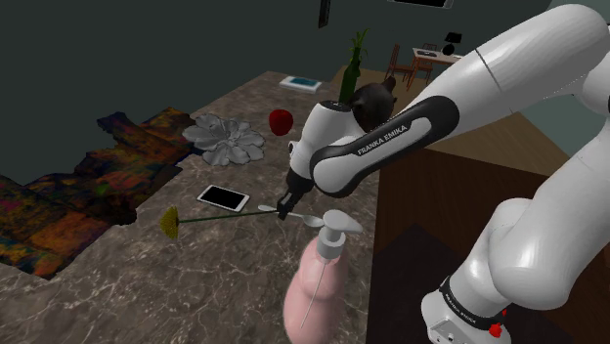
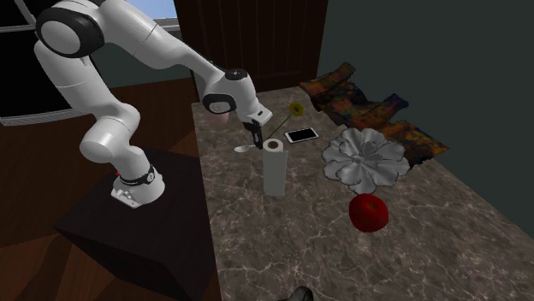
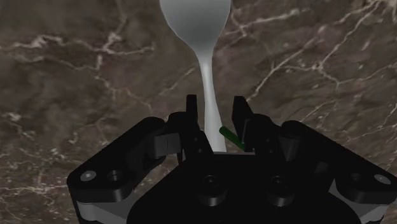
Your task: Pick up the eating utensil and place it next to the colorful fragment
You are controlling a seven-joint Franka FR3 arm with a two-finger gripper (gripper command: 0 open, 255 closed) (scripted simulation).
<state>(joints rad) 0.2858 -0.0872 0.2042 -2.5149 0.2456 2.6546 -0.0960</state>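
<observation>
On brown veined counter (image 3: 76, 63), glossy white spoon (image 3: 194, 19), slim handle between parted jaws, ungripped

Shoulder view: looks down from beside the stand (image 1: 403, 269), across the marbled counter (image 1: 147, 283), fairly near. Second exterior view: faces back from the counter's opposite end, higher and farther off. Wrist view: very close, straight down onto the counter. All three share the counter patch around the spoon (image 3: 205, 70).
</observation>
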